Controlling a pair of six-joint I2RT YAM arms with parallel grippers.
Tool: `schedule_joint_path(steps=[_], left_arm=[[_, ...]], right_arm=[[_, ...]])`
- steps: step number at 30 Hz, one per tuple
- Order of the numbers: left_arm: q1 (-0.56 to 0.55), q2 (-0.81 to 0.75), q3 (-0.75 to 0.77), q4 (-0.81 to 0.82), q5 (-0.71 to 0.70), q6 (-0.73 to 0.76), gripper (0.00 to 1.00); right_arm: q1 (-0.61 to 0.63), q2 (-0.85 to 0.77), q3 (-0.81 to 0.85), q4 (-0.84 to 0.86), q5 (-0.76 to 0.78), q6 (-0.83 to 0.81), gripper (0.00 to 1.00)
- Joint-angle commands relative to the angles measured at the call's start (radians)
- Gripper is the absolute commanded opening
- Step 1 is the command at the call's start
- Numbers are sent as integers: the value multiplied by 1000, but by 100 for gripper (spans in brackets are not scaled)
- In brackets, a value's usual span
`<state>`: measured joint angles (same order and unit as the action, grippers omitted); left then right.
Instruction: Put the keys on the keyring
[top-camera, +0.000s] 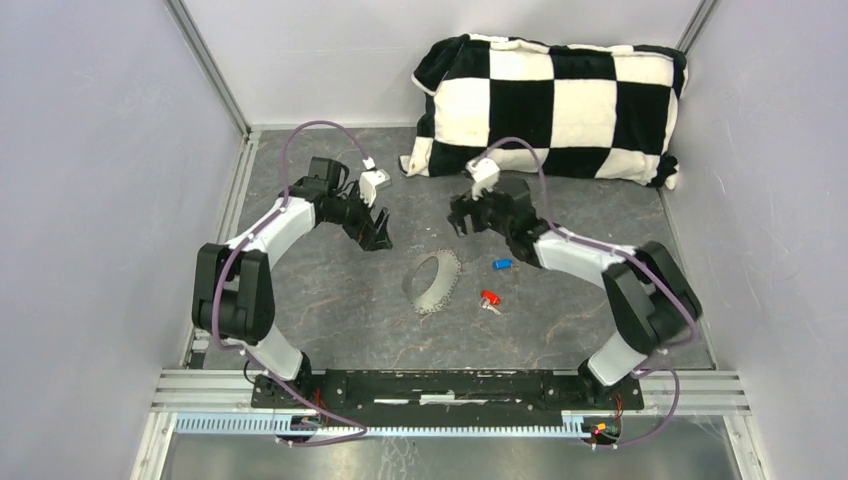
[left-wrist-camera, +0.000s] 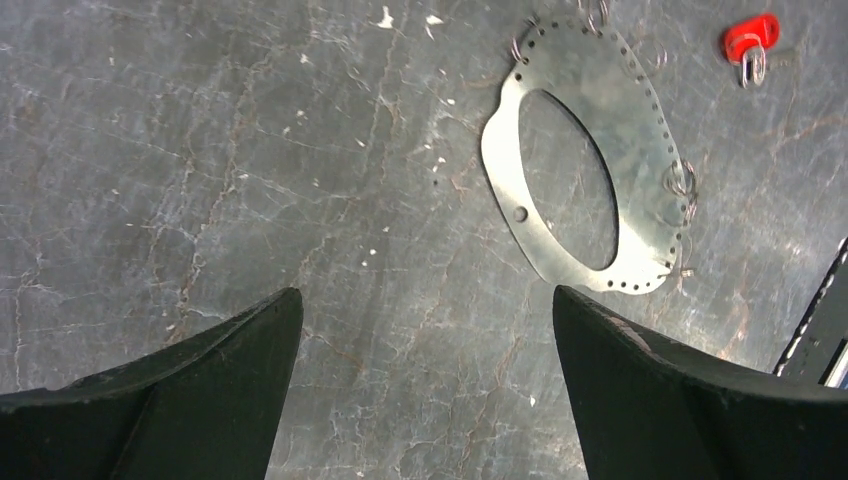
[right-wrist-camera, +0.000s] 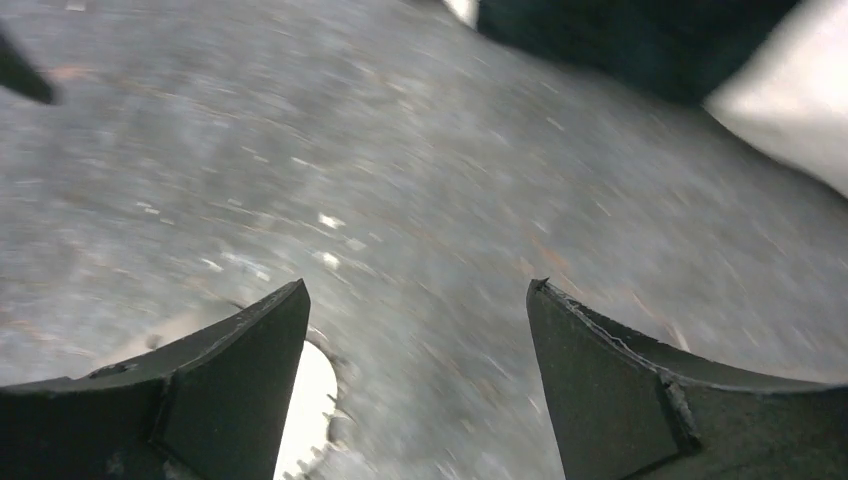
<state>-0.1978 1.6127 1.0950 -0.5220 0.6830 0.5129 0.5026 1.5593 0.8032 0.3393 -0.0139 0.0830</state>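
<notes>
The keyring (top-camera: 434, 281) is a grey oval loop lying on the table at the middle; in the left wrist view it (left-wrist-camera: 640, 120) shows as a flat metal oval with small holes along its rim. The red-headed key (top-camera: 489, 298) lies just right of it and shows top right in the left wrist view (left-wrist-camera: 750, 42). The blue-headed key (top-camera: 502, 264) lies a little farther back. My left gripper (top-camera: 376, 232) is open and empty, up and left of the keyring. My right gripper (top-camera: 462, 222) is open and empty, behind the keyring. The right wrist view is motion-blurred, with a bright edge of the keyring (right-wrist-camera: 305, 400) by the left finger.
A black-and-white checked pillow (top-camera: 555, 105) lies at the back right against the wall. Grey walls close in both sides. The arm bases sit on a black rail (top-camera: 440, 385) at the near edge.
</notes>
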Motion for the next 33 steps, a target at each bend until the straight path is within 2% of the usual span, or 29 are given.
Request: schedule_joint_path(steps=[1, 4, 10, 24, 30, 33], left_arm=[[6, 39, 90, -38, -50, -109, 100], [9, 48, 107, -38, -95, -160, 100], [29, 46, 114, -34, -132, -212, 100], [41, -22, 94, -58, -186, -212, 100], [41, -24, 94, -69, -200, -208, 99], [41, -26, 97, -69, -210, -208, 98]], right_arm=[[49, 157, 201, -96, -215, -68, 85], [57, 249, 299, -165, -297, -75, 81], [81, 330, 356, -233, -323, -147, 71], [84, 363, 289, -258, -327, -176, 54], [83, 358, 270, -266, -358, -187, 52], [83, 350, 262, -272, -361, -193, 48]])
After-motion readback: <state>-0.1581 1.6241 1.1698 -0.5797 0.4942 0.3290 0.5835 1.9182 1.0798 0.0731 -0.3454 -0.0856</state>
